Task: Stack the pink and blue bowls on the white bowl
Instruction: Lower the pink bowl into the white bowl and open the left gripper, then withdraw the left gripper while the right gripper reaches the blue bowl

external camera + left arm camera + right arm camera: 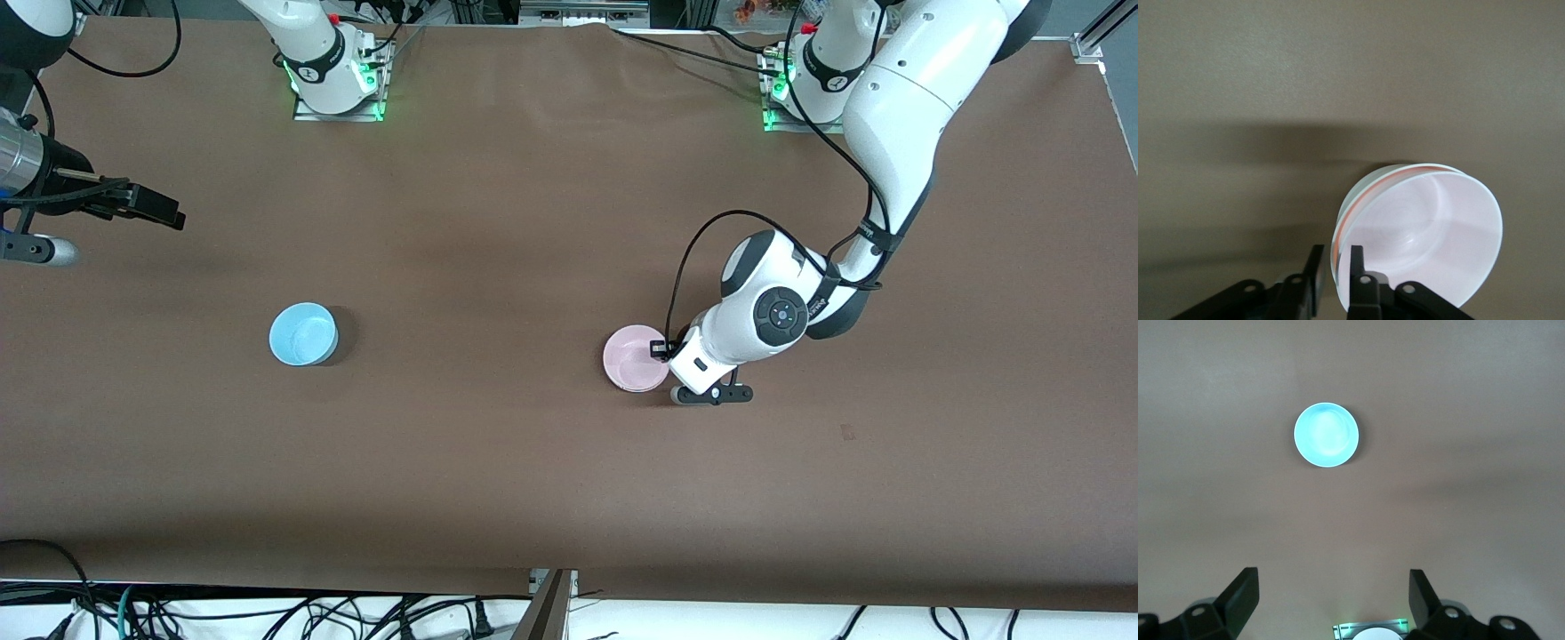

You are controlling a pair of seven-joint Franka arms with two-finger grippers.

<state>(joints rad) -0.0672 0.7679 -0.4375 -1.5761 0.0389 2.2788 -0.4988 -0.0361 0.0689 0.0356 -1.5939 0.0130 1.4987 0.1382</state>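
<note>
On the wide brown table (551, 222), my left gripper (1333, 270) was opening astride the rim of the pale pink glossy plastic bowl (633, 357), which sat nested in the plain white bowl (1368, 181); a tilted release, I judged, could tip both. My right gripper (1331, 597) hung wide open and empty, high over its end of the table, so the small sky-blue plastic bowl (303, 333), alone toward the right arm's end, risked a misjudged grasp.

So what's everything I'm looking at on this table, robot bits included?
Pink bowl: one, pale pink, toward the left arm's end, nested in a white bowl whose rim shows around it.
Blue bowl: one, sky blue, alone toward the right arm's end.
Table: one, brown.
Cables: several, dark, along the table's near edge.
Left gripper: one, black fingers opening astride the pink bowl's rim.
Right gripper: one, black, open, waiting above the table.
</note>
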